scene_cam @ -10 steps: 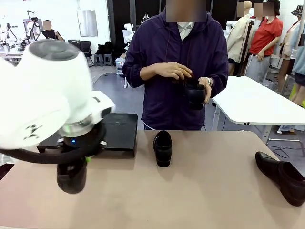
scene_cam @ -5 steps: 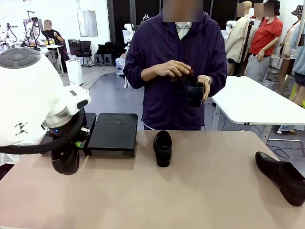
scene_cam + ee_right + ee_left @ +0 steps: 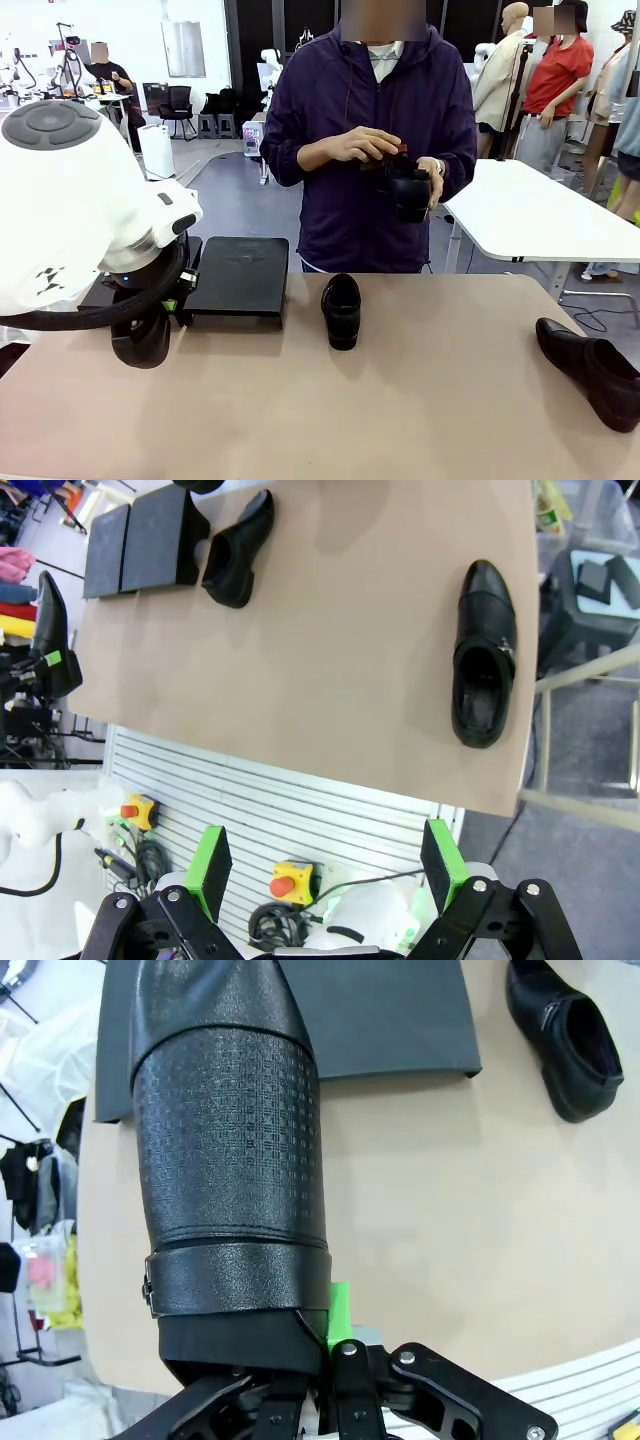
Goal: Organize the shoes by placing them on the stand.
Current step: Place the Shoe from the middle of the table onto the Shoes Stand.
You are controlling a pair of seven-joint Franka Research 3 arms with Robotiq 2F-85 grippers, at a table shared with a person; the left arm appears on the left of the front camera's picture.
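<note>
My left gripper (image 3: 158,312) is shut on the heel end of a black glossy shoe (image 3: 140,342), holding it toe-down just above the table's left side. In the left wrist view that shoe (image 3: 230,1160) runs up from the left gripper (image 3: 320,1335) toward the black stand (image 3: 385,1020). The stand (image 3: 238,276) sits at the table's far left, just beyond the held shoe. A second shoe (image 3: 341,308) lies right of the stand. A third shoe (image 3: 590,368) lies near the right edge. The person holds a fourth shoe (image 3: 408,192) in both hands. My right gripper (image 3: 325,865) hangs open, high above the table's near edge.
The third shoe (image 3: 482,655) lies close to the table's right edge (image 3: 525,680), with a chair beyond it. A white table (image 3: 540,210) stands behind on the right. Bare tabletop (image 3: 420,410) spreads across the middle and front.
My left arm has drawn back to the left with the shoe, uncovering more of the stand. The person has kept handling the fourth shoe. The other shoes have stayed put.
</note>
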